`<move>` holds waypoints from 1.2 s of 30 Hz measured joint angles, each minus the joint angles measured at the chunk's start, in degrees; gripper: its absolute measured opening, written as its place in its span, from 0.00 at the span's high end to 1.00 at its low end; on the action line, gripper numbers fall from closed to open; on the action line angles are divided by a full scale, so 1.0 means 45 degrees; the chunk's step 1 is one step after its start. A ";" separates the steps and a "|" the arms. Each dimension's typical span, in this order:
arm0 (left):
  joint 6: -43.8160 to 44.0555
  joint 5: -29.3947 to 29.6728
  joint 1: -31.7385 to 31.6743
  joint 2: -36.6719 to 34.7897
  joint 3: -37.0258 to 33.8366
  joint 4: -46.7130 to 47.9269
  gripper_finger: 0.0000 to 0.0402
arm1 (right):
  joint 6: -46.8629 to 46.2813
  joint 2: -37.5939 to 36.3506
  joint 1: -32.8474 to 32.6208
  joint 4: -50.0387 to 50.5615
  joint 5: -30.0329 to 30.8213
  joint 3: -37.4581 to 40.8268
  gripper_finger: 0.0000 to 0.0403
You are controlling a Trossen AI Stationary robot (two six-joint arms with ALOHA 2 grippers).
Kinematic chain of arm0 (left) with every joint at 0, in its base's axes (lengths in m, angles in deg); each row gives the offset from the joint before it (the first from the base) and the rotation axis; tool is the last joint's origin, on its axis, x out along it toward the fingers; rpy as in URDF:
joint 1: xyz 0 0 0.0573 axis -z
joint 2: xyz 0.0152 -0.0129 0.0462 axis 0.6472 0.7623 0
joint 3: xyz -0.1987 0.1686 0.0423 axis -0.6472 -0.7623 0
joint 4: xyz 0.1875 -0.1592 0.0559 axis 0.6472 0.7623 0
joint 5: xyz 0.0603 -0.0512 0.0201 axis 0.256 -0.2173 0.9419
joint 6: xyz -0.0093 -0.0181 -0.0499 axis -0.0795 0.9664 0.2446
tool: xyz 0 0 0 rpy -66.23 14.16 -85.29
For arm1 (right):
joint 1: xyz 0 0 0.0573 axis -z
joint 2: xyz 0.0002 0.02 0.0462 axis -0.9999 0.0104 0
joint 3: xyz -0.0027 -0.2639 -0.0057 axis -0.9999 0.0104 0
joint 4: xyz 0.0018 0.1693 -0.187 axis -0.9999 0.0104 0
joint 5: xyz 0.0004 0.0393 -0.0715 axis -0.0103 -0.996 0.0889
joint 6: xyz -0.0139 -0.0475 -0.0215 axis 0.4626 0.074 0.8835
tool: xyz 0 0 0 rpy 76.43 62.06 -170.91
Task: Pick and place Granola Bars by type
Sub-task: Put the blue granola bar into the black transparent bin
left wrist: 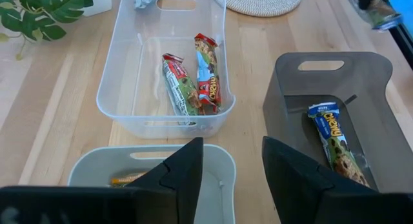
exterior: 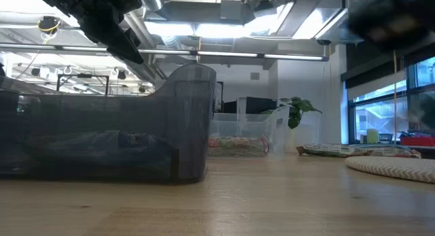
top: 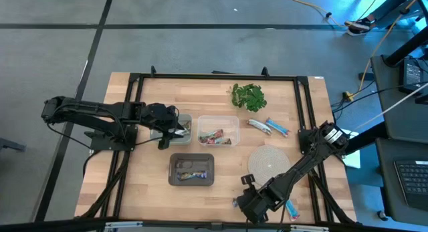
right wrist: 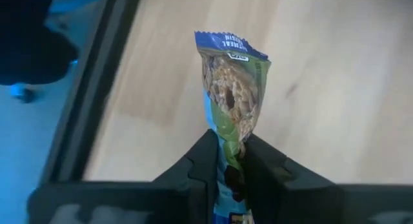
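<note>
The right gripper (right wrist: 227, 161) has its fingers closed on a shiny blue-wrapped granola bar (right wrist: 231, 88), near the desk's front edge, well clear of the dark grey plastic bin (top: 192, 170). Pinched low, it could swing loose in transit. The right wrist view shows this grip best. The left gripper (left wrist: 232, 161) hangs fingers apart, empty, over the pale bin (left wrist: 222, 175).

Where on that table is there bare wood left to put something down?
Bare wood runs along the near edge left of the dark bin, and at the far left corner beside the leafy bunch. It is crowded mid-table around the clear bin, the woven mat and the loose bars.
</note>
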 joint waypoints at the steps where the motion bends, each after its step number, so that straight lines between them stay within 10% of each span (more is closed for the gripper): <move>1: 0.0000 -0.0002 -0.0001 0.0000 0.0000 -0.0002 0.62 | 0.0365 -0.0001 0.0048 0.0084 0.0465 -0.0233 0.84; 12: 0.0010 -0.0001 -0.0004 0.0000 0.0000 -0.0005 0.62 | 0.3692 -0.0003 0.1271 -0.1064 0.4311 -0.1721 0.84; 36: 0.0022 -0.0005 0.0001 -0.0005 0.0000 -0.0107 0.63 | 0.4882 0.2045 0.4723 -0.7111 0.1611 -0.1716 0.83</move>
